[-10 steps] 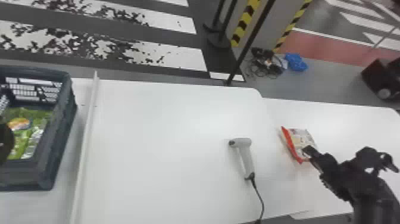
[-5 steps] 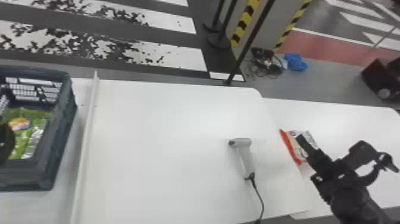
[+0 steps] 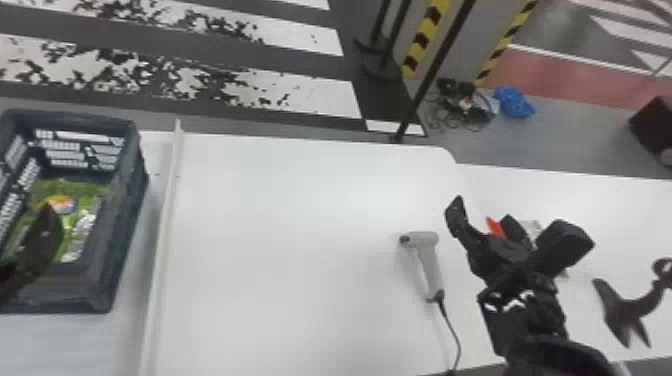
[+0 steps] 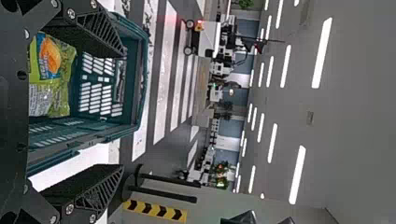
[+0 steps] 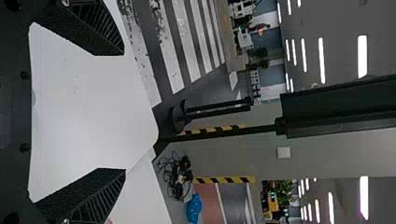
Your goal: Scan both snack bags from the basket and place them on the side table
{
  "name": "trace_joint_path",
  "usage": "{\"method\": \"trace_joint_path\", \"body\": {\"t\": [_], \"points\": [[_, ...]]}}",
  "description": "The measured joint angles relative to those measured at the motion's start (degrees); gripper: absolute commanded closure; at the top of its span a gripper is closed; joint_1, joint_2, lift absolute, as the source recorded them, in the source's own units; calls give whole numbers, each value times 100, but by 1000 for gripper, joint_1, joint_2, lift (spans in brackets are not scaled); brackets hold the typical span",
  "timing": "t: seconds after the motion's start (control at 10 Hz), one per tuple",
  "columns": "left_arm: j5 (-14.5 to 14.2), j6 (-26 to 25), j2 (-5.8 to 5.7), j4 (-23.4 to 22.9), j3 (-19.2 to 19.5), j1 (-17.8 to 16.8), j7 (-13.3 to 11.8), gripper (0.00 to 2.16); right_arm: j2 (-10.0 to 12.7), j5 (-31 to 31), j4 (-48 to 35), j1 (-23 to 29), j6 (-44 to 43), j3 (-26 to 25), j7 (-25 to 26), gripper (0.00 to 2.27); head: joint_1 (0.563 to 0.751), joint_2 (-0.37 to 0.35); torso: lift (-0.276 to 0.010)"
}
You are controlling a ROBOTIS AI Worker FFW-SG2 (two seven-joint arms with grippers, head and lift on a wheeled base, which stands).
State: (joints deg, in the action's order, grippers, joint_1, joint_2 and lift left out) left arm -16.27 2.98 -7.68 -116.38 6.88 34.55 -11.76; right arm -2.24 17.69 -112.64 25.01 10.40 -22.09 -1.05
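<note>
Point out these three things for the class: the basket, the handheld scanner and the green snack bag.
Basket (image 3: pixel 75 118): head view, on its far rim.
Handheld scanner (image 3: pixel 424 239): head view, on its head, at the end away from the cable.
Green snack bag (image 4: pixel 50 77): left wrist view, on its printed front.

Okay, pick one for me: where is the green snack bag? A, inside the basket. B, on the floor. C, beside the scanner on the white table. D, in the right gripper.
A: the green snack bag lies within the walls of the basket.
</note>
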Motion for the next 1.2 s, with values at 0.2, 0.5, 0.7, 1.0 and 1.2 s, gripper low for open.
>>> {"method": "trace_joint_path", "body": {"t": [0.2, 0.5, 0.7, 1.0, 1.2], "points": [[53, -730, 12, -233, -81, -21, 277, 164, 58, -572, -211, 371, -673, 743, 235, 33, 695, -168, -74], [162, -925, 27, -348, -172, -62, 299, 164, 88, -1413, -73, 707, -1534, 1821, 576, 33, 695, -67, -74], [254, -907, 1, -448, -134, -130, 207, 164, 147, -1748, 98, 766, -1848, 2345, 828, 33, 695, 3, -74], [290, -1353, -117, -745, 494, -398, -518, 167, 148, -1863, 154, 848, -1892, 2702, 852, 33, 695, 84, -74], [320, -2334, -419, -923, 940, -768, -991, 178, 140, -1852, 217, 958, -1970, 2746, 852, 36, 695, 127, -74]]}}
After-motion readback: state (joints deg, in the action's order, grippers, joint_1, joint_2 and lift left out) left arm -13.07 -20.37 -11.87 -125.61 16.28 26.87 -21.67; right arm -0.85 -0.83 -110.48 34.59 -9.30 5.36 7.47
